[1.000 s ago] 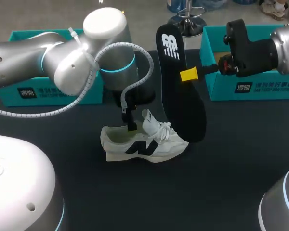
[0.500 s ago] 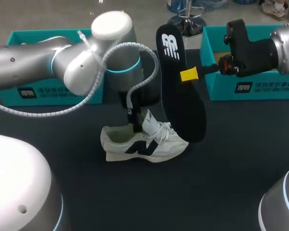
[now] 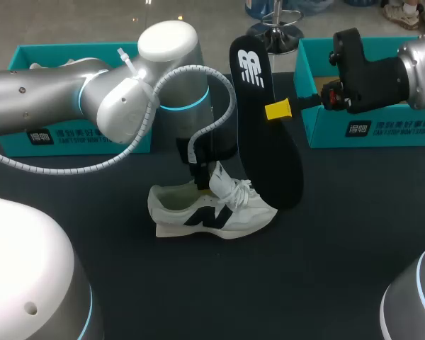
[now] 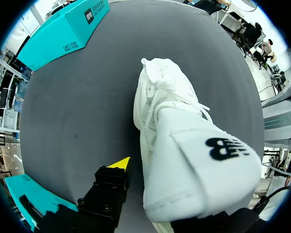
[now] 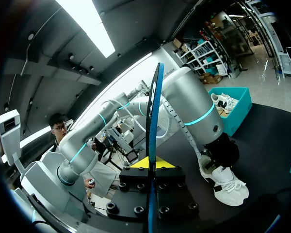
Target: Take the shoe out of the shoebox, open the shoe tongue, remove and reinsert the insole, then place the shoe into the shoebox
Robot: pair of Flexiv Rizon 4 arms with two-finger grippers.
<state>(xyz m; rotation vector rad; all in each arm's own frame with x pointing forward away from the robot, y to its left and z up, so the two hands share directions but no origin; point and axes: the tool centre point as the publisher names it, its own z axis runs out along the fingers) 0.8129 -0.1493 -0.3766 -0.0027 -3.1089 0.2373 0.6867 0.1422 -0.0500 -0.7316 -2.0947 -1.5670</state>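
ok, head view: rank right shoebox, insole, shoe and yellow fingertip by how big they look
1. right shoebox, though partly covered
2-3. insole and shoe: close; the raised insole is nearer the camera, so unranked
4. yellow fingertip

Shoe [image 3: 212,209] sits mid-table [image 3: 326,248], toe to the R. My L gripper [image 3: 200,185] is at its tongue [image 4: 203,160], over the opening. Insole [image 3: 265,134] stands on end, pinched in my R gripper [image 3: 278,110], lower end by the toe. L shoebox [image 3: 28,134] at back L, R shoebox [image 3: 368,127] at back R.
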